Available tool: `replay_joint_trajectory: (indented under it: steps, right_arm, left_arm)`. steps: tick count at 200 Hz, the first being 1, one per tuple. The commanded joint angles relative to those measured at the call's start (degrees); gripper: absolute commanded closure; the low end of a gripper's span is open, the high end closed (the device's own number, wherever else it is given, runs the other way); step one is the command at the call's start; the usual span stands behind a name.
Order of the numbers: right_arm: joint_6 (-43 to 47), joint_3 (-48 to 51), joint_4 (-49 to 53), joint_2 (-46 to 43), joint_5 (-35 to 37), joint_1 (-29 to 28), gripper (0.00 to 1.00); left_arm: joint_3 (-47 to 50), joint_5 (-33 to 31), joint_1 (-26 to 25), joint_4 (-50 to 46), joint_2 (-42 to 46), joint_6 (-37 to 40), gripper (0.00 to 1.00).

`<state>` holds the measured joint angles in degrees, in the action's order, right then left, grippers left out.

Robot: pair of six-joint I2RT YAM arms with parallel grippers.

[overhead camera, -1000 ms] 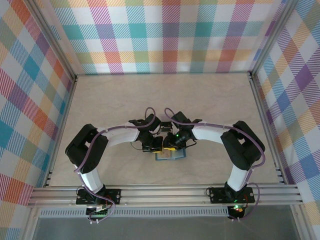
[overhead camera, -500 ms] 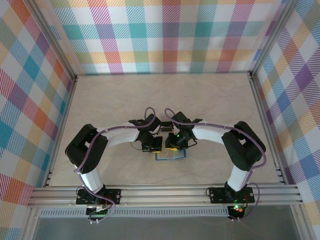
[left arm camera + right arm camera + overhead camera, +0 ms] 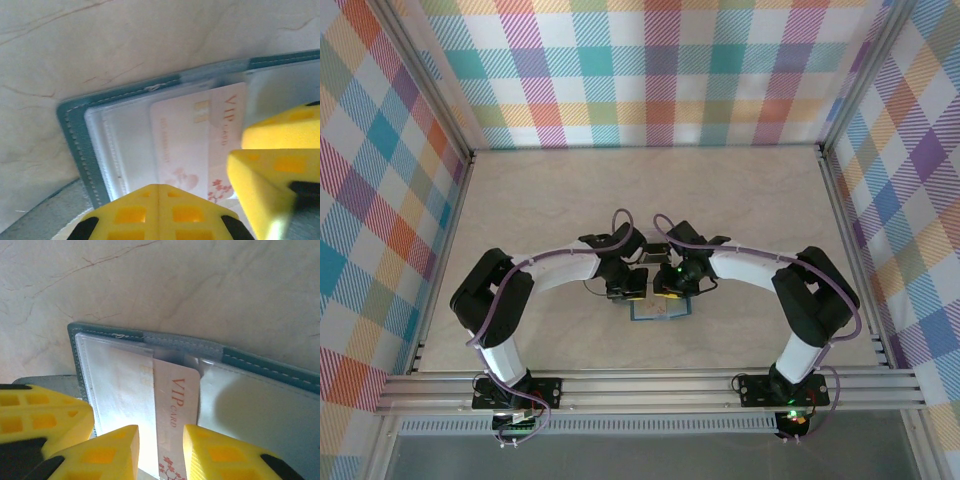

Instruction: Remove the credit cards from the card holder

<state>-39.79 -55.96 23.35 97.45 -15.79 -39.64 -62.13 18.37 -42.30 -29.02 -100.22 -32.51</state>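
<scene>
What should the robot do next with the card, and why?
Probably slide the card farther out of its clear sleeve with the right tool. The card is only partly out of the open wallet, the right tool's fingers sit astride it, and the shut left tool seems to pin the wallet.

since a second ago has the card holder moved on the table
No. The card holder lies at the same spot ahead of the front rail.

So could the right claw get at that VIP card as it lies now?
Probably yes: the VIP card sticks partly out of its clear sleeve, and the right claw is right over it, nothing between.
</scene>
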Motion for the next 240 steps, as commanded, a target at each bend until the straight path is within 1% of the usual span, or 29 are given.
replay_joint_trajectory:
  steps: [1,38,68,129,190,240]
  right_arm:
    - [0.84,0.42,2.52,-0.15,1.55,0.35,0.7]
    - [1.82,0.5,2.93,0.16,1.74,0.35,0.7]
    - [1.6,1.44,-0.05,1.11,-1.15,0.51,0.7]
    - [0.77,3.35,-3.55,1.85,-4.25,1.47,0.71]
    - [-2.04,9.62,-15.95,-1.0,-13.18,3.94,0.77]
    - [-3.08,12.43,-21.12,-2.18,-16.27,5.17,0.83]
  left_arm:
    - [-2.41,-0.16,-1.31,-2.75,-0.78,1.22,1.0]
    - [-3.28,-1.32,-1.82,-4.0,-3.1,1.53,1.0]
    - [-2.71,-4.39,-1.87,-5.95,-4.43,1.92,1.0]
    - [-1.42,-4.74,-1.93,-5.72,-6.3,2.12,1.0]
    - [-0.98,-4.68,-2.05,-5.7,-6.47,2.1,1.0]
    - [-1.18,-4.99,-2.4,-5.98,-6.3,2.01,1.0]
